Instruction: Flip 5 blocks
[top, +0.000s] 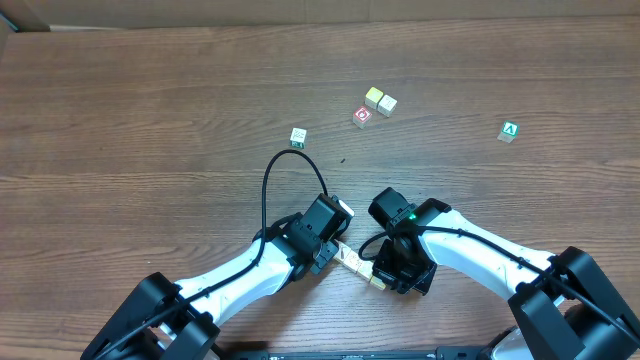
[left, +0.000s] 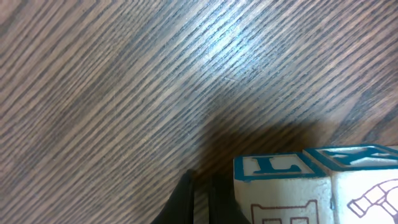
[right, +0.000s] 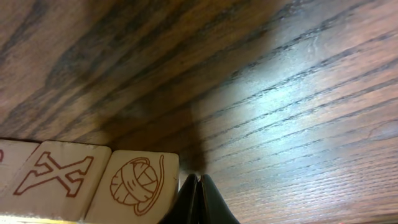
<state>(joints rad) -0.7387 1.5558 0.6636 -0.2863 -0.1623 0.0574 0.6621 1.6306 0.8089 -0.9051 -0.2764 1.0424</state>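
plainly, left gripper (left: 200, 198) and right gripper (right: 199, 190) are clenched empty. row of blocks (top: 357, 265) lies between them, long axis tip to tip.

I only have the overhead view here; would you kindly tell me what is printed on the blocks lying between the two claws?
Observer: The left wrist view shows a block with a blue L printed inside a blue frame on one face.
Operator: Thank you. What about the one touching it?
Observer: That block has a curved, segmented outline on the face towards the camera.
Operator: And what does the right wrist view show?
Observer: There, a block with a red X lies at the bottom edge of the picture.
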